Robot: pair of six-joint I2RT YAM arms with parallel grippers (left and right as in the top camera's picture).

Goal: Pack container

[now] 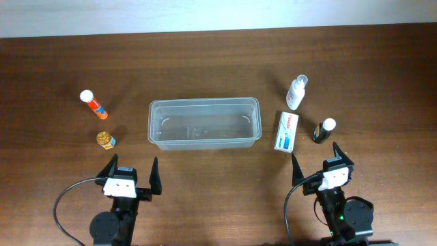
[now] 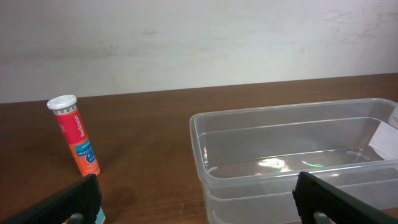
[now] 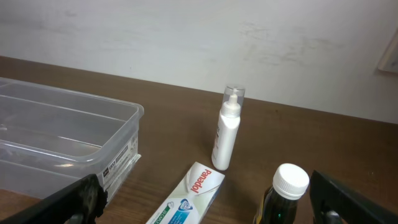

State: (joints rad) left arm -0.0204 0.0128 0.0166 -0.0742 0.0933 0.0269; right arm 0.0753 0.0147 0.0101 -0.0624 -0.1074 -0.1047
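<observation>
The clear plastic container sits empty at the table's middle; it also shows in the left wrist view and the right wrist view. Left of it stand an orange tube with a white cap and a small gold-capped jar. Right of it are a white spray bottle, a white Panadol box lying flat, and a dark bottle with a white cap. My left gripper and right gripper are open and empty, in front of these items.
A pale wall runs behind the brown wooden table's far edge. Black cables loop beside each arm's base at the near edge.
</observation>
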